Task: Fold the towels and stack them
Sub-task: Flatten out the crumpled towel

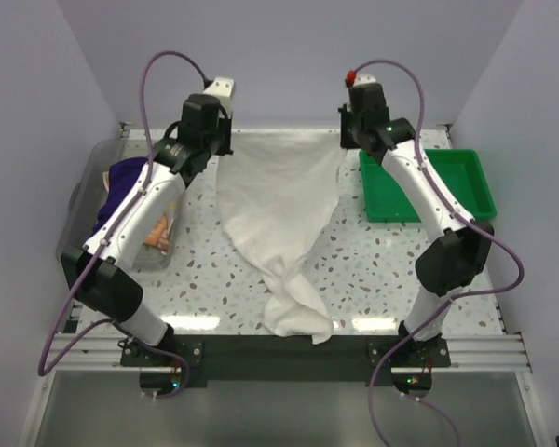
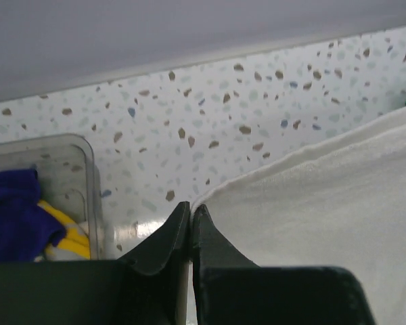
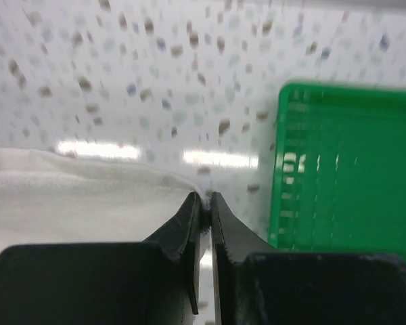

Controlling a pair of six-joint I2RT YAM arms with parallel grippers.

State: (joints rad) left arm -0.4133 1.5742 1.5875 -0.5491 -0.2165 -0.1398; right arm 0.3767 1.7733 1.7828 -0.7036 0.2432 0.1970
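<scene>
**Hands.** The left hand (image 2: 191,207) is closed, with a far corner of the white towel (image 1: 278,209) pinched at its fingertips. The right hand (image 3: 204,198) is likewise closed to a thin slit, and the towel's other far corner is seen entering between its tips. Both hands are held toward the far edge of the surface (image 1: 373,265).

**Task item.** The towel's far edge is stretched between the two hands. From there the cloth narrows toward the near edge, where it is gathered in a crumpled tail lying on the surface. No fold has been made.

**Step in hand.** The towel is judged to be at the spreading stage, ahead of the first fold. Little of the task is judged complete.

**Next move.** The cloth needs to be laid out flat. The corners should be kept apart and the bunched tail drawn open before any fold is attempted.

**Surroundings.** A purple towel (image 1: 121,182) and a printed towel (image 2: 66,245) are noted unfolded in a clear bin (image 1: 79,200) on the left. A green tray (image 1: 466,163) stands just beside the right hand.

**Obstructions.** The tray is close to the right corner and may be brushed. The left arm passes over the bin.
</scene>
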